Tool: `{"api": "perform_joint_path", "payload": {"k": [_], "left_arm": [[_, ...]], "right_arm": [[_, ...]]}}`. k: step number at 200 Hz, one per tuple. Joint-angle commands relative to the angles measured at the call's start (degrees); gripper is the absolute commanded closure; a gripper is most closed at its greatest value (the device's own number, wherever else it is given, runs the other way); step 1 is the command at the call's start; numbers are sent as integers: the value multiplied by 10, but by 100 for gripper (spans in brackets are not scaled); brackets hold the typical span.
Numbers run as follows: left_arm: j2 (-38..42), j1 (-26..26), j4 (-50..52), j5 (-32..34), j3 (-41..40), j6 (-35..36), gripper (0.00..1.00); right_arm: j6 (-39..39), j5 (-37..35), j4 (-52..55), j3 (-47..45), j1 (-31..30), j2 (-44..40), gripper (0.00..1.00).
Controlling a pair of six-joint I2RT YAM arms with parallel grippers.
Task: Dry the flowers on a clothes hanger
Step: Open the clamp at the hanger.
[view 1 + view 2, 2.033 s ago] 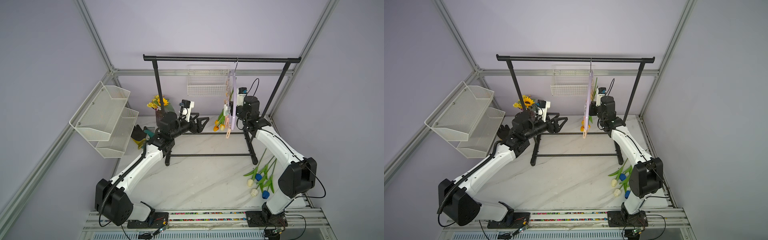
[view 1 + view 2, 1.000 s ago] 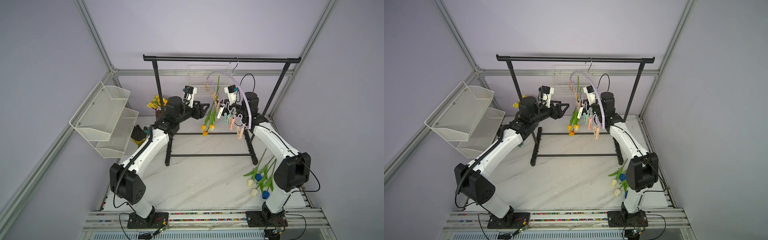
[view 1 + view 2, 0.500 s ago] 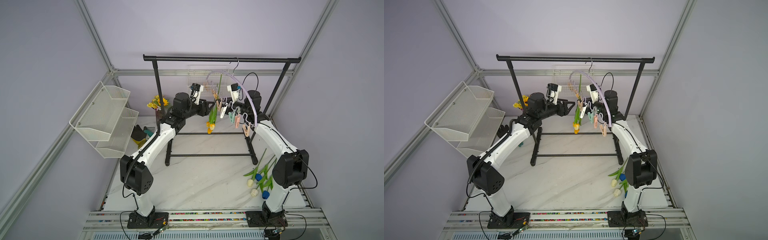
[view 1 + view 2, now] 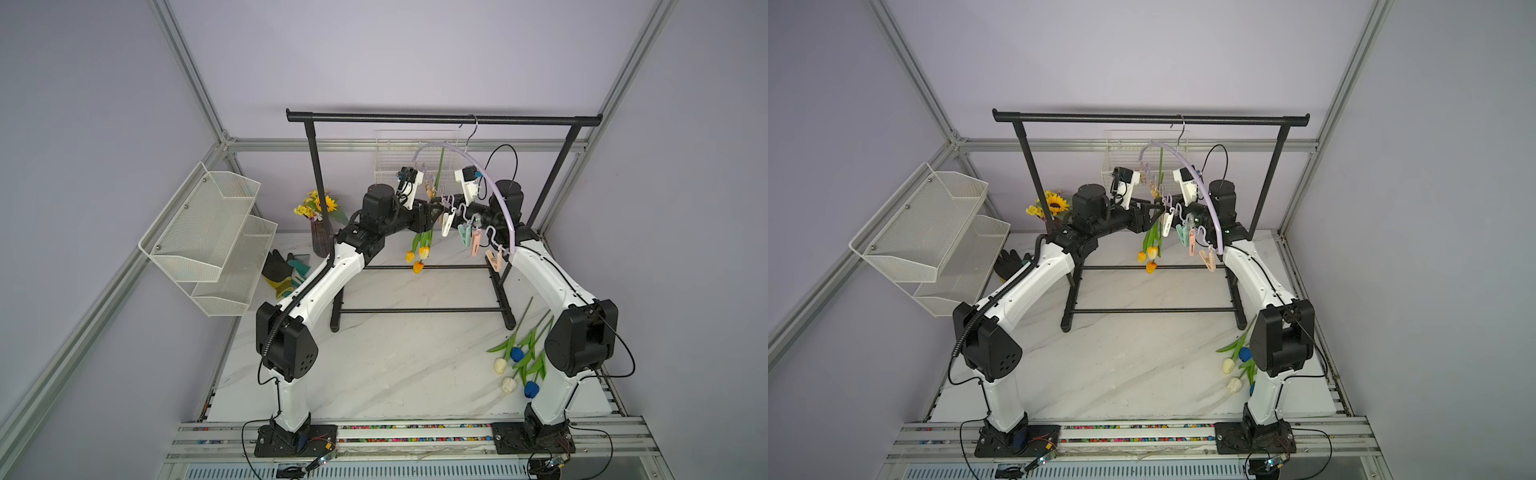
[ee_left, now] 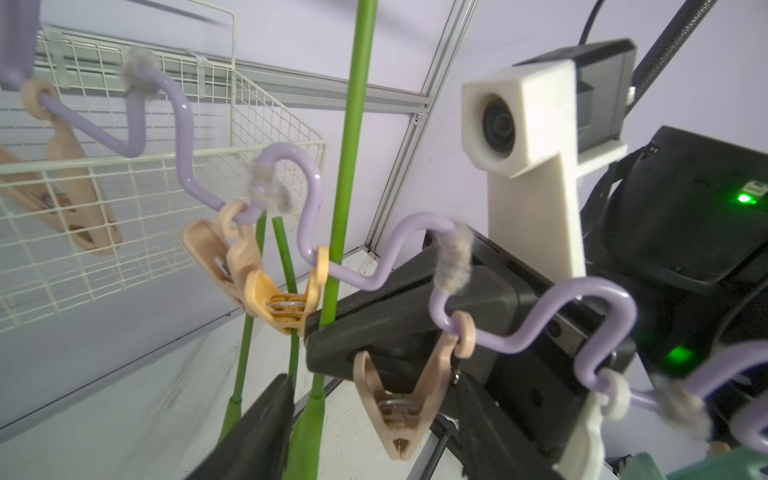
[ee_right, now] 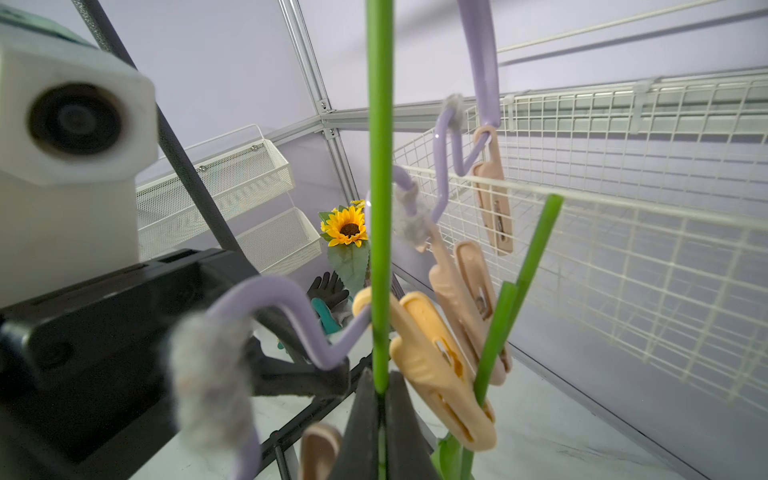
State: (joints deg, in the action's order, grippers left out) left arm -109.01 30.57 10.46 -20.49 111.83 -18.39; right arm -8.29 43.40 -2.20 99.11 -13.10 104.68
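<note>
Tulip stem [image 6: 380,208] upright against clothes hanger [image 6: 482,62] at bench's [image 4: 395,365] 12 o'clock, pinched in closed right tool [image 6: 380,399]; left tool [image 4: 432,214] part-open astride peach clip [image 5: 399,399], contact unclear; clipping step, seemingly; next needs clip squeezed open, stem fed in.

Marble tabletop [image 4: 395,365] with 4 loose tulips [image 4: 517,355], a black garment rack [image 4: 415,310], sunflower vase [image 4: 319,239], probably gloves [image 4: 282,270].
</note>
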Motion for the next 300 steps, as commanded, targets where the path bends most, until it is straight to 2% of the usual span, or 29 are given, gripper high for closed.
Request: {"api": "perform_joint_path", "payload": {"k": [1, 42, 106, 173, 220, 260, 300], "left_arm": [[-1, 4, -3, 6, 28, 4, 37], [-7, 10, -3, 1, 39, 2, 37], [-21, 12, 8, -2, 59, 3, 52], [-24, 13, 13, -1, 61, 0, 52], [-24, 13, 11, -4, 63, -2, 66], [-21, 13, 11, -3, 63, -3, 73], [-17, 14, 6, -3, 61, -5, 75]], "right_arm": [[-4, 9, -19, 7, 3, 0, 100], [-4, 10, -18, 8, 4, 1, 100], [-5, 10, -19, 8, 5, -5, 100], [-8, 9, -19, 8, 6, -9, 100], [-10, 8, -19, 7, 7, -10, 100], [-11, 2, -19, -5, 7, -18, 100], [-59, -47, -20, -42, 18, -43, 100]]}}
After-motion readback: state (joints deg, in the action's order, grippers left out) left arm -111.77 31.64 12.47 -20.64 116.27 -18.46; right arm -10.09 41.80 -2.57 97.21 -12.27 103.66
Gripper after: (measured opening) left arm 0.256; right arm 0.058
